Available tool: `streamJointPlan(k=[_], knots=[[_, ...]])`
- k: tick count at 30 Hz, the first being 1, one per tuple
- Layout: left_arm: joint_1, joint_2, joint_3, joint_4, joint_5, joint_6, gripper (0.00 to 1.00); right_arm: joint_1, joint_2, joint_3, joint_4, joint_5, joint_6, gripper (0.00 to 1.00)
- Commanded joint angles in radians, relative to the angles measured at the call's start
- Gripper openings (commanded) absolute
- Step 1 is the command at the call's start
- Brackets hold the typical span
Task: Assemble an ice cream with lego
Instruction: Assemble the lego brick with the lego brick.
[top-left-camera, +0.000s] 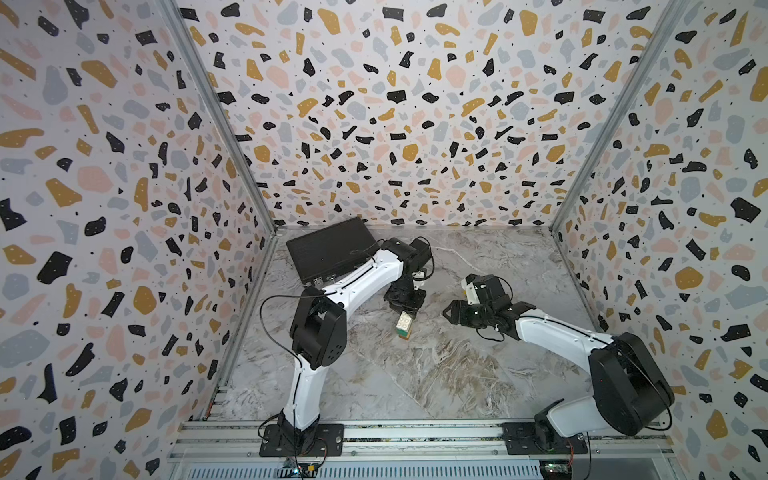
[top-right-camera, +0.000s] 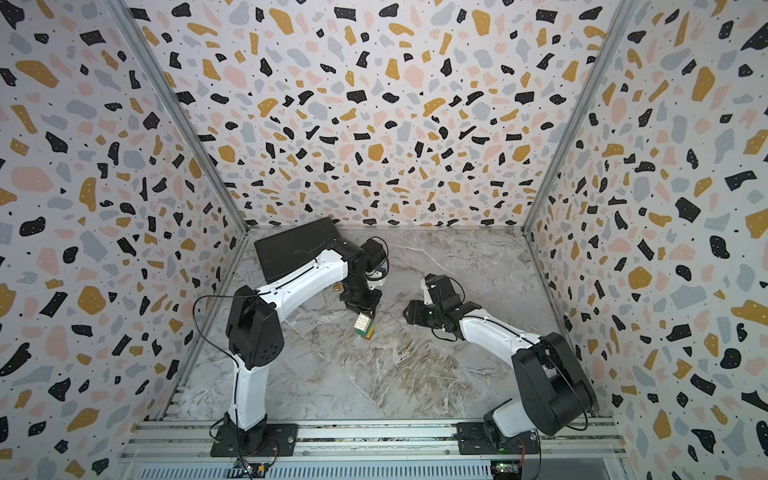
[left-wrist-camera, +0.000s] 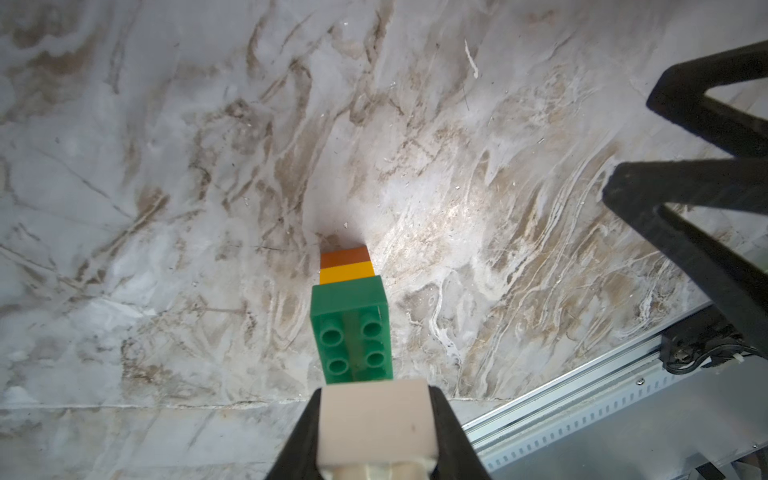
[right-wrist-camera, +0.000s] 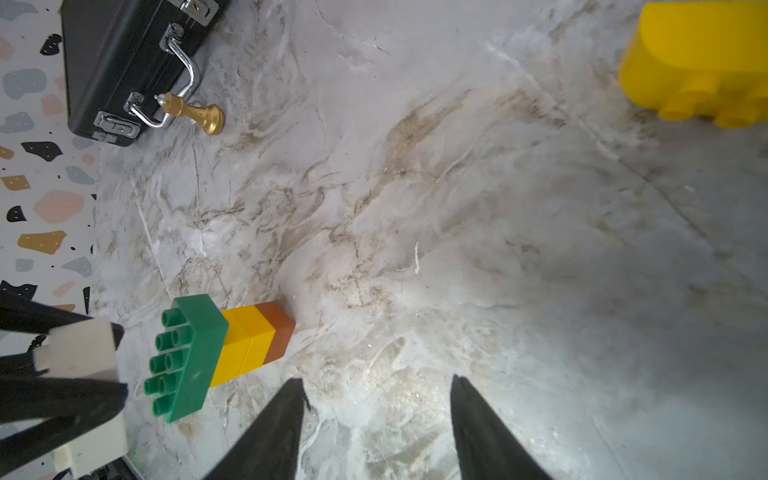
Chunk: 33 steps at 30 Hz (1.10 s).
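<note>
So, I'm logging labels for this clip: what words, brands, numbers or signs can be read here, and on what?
None can be read. The brick stack, white brick, loose yellow brick, black case and gold figurine show no legible print; stud markings, if any, are too blurred.

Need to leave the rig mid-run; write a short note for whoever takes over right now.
Left gripper: shut on a white brick, held close over the green brick; in the right wrist view it does not look pressed on.
Right gripper: open, empty, near the stack.
Things: the stack stands upright on the table, brown at the bottom, then yellow, then green. A rounded yellow brick sits apart from it.
Done: brown, yellow and green are joined.
Left: seat the white brick, then probably add the rounded yellow brick.
</note>
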Motion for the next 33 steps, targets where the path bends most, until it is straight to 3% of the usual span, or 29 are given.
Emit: streamJointPlan(k=[1, 15, 33], knots=[[0.001, 0.033, 0.042, -0.081, -0.023, 0.027, 0.09, 0.001, 0.015, 0.013, 0.021, -0.018, -0.005, 0.59], [0.001, 0.105, 0.096, -0.099, -0.031, 0.026, 0.18, 0.001, 0.054, 0.024, 0.023, -0.039, -0.006, 0.59], [0.001, 0.150, 0.144, -0.106, -0.020, 0.032, 0.42, 0.002, 0.087, 0.028, 0.068, -0.095, 0.003, 0.59]])
